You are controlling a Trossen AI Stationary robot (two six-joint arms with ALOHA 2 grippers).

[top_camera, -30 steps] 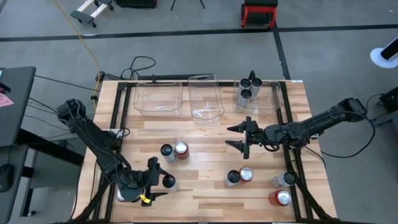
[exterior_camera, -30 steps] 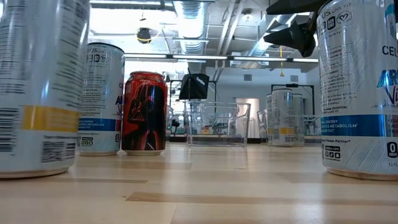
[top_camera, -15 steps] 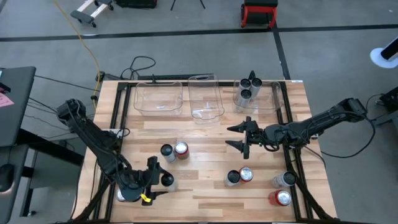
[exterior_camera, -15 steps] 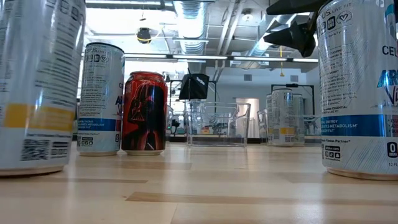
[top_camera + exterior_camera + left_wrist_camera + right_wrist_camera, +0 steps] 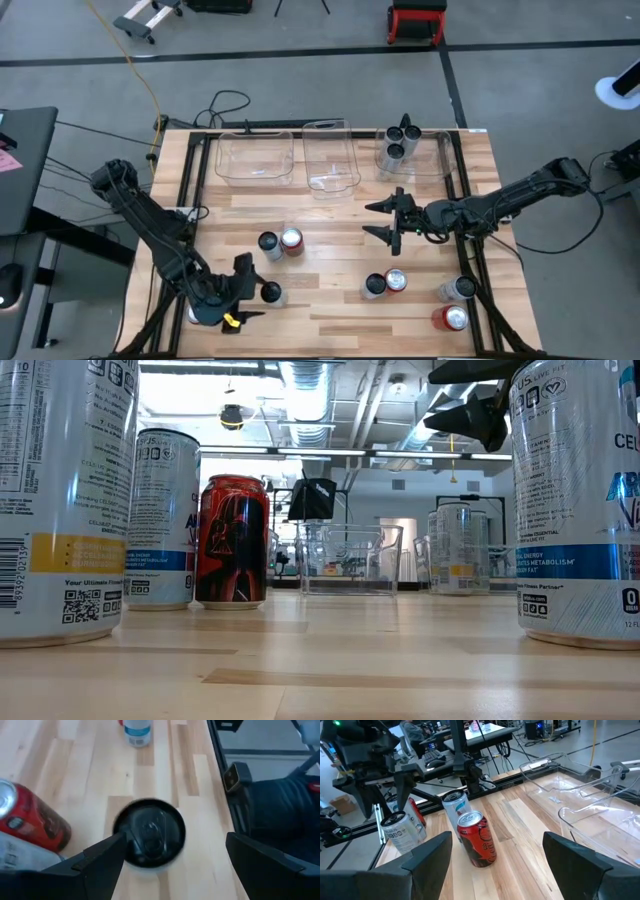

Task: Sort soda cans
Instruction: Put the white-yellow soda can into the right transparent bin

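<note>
A silver can with a dark top (image 5: 270, 293) (image 5: 149, 838) (image 5: 60, 510) stands on its base near the table's front left. My left gripper (image 5: 248, 288) (image 5: 172, 845) is open just to its left, pointing slantwise down toward the right edge. My right gripper (image 5: 385, 220) (image 5: 497, 836) hangs open above the table's middle, pointing left, holding nothing. A silver can (image 5: 268, 243) and a red can (image 5: 291, 240) (image 5: 477, 837) stand side by side at centre left. More cans stand at the front right (image 5: 375, 285) (image 5: 452, 318). My left gripper meets the dark-topped can only with the tip of one finger (image 5: 112, 847), which lies against the can's upper rim (image 5: 125, 832) on its far-left side. The other finger (image 5: 260, 862) stands well clear of it. The can stands upright on the table.
Three clear bins line the far edge (image 5: 255, 158) (image 5: 330, 160) (image 5: 435, 150); the right one holds dark-topped cans (image 5: 398, 140). A red can (image 5: 396, 280) and a silver can (image 5: 458, 289) stand at the front right. Black rails frame the table (image 5: 470, 260).
The dark-topped can beside my left gripper has barely turned about its own axis, and its code patch still faces the near edge. It rocked slightly and now stands upright in the same spot.
</note>
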